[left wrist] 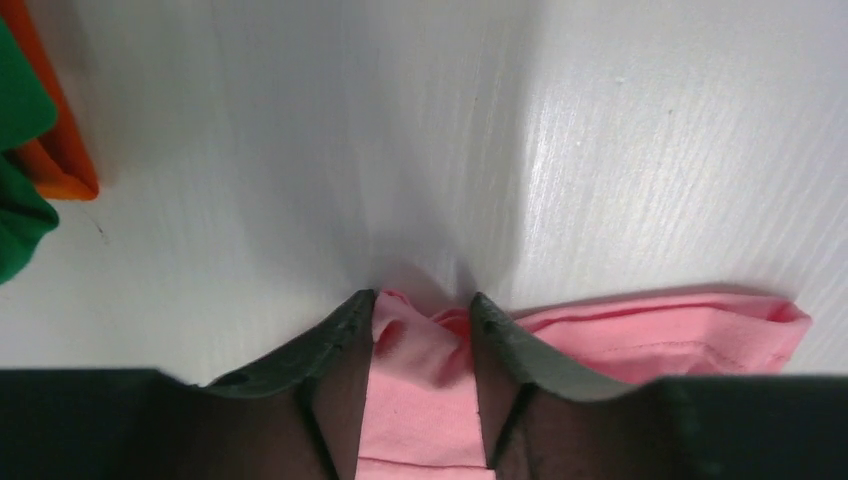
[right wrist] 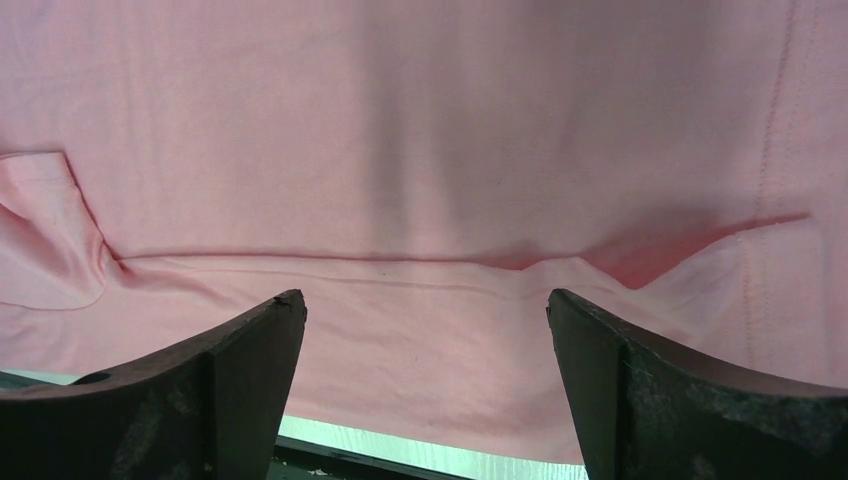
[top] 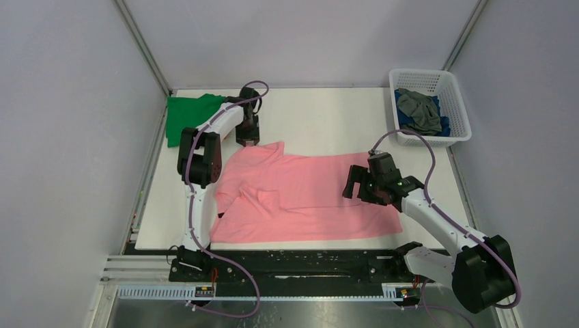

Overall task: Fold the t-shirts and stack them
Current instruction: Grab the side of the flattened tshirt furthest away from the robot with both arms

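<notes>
**Pink shirt pinched at its far corner, right arm waiting**

Nearest the arm bases, the pink shirt [top: 300, 198] lay spread across the middle of the table [top: 321, 116], its near edge close to the table's front edge. Its left part was rumpled, with a fold of cloth bunched up there, so it probably needed smoothing before a clean fold.

Over the shirt's right end hung the right gripper [right wrist: 425, 310], jaws wide apart and holding nothing. The wrist view showed pink cloth with a seam and a strip of the table's front edge below it. It seemed posed to take that end, though whether it touched the cloth could not be told.

Further back, the left gripper [left wrist: 422, 310] had its fingers closed on a pinch of pink cloth at the shirt's far left corner, likely a sleeve. This looked like a hold for drawing that side over or pulling it taut.

Beyond it, at the far left, sat the green shirt [top: 188, 116] with an orange shirt [left wrist: 65, 160] under it, apparently the stack the pink one would join.

At the far right stood the basket [top: 459, 102], holding a grey shirt [top: 418, 111] and a blue shirt [top: 444, 126], neither yet folded
</notes>
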Action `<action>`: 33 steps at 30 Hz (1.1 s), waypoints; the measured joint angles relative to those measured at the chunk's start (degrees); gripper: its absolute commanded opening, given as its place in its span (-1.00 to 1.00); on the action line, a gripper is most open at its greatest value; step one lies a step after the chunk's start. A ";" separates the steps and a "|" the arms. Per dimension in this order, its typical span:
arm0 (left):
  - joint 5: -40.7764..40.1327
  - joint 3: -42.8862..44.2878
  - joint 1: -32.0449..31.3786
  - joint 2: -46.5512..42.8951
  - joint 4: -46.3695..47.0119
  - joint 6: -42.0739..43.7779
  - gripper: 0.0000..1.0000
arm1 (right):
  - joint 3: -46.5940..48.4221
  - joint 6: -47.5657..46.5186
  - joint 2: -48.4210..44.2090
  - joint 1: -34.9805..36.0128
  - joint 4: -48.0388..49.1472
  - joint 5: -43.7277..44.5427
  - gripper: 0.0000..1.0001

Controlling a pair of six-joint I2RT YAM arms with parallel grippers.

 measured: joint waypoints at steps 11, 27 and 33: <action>1.84 -2.14 0.00 -1.27 0.66 0.66 -1.00 | 5.22 0.66 7.28 -6.82 -0.22 2.62 0.99; 2.99 -11.21 0.00 -9.68 5.01 0.26 -1.00 | 40.94 -58.42 38.34 -11.15 -9.73 -10.40 0.99; 2.89 -13.00 0.00 -11.85 6.32 -0.28 -1.00 | 58.42 -72.94 53.92 -11.96 -22.47 -6.49 0.87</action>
